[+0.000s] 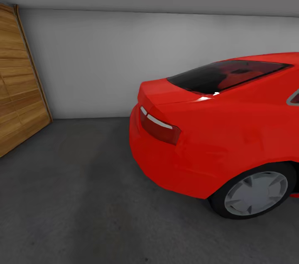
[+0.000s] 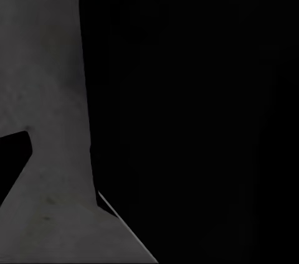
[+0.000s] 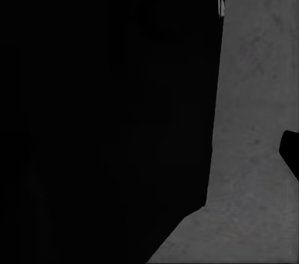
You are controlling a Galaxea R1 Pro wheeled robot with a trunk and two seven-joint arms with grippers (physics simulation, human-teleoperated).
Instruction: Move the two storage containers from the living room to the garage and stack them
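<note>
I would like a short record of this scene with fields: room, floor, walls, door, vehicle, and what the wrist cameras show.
room: garage, seen from the head view
floor: dark grey concrete floor
walls: plain grey-white wall
door: wooden panel door at the left, standing at an angle to the wall
vehicle: red car, rear end and one rear wheel visible at the right
wrist cameras: a large black shape close to each lens, grey concrete beside it; claw state cannot be told

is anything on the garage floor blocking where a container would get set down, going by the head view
Nothing visible lies on the open stretch of dark concrete floor. The red car takes up the right side, and the wooden panel door stands at the left, with the floor bare between them up to the back wall.
</note>
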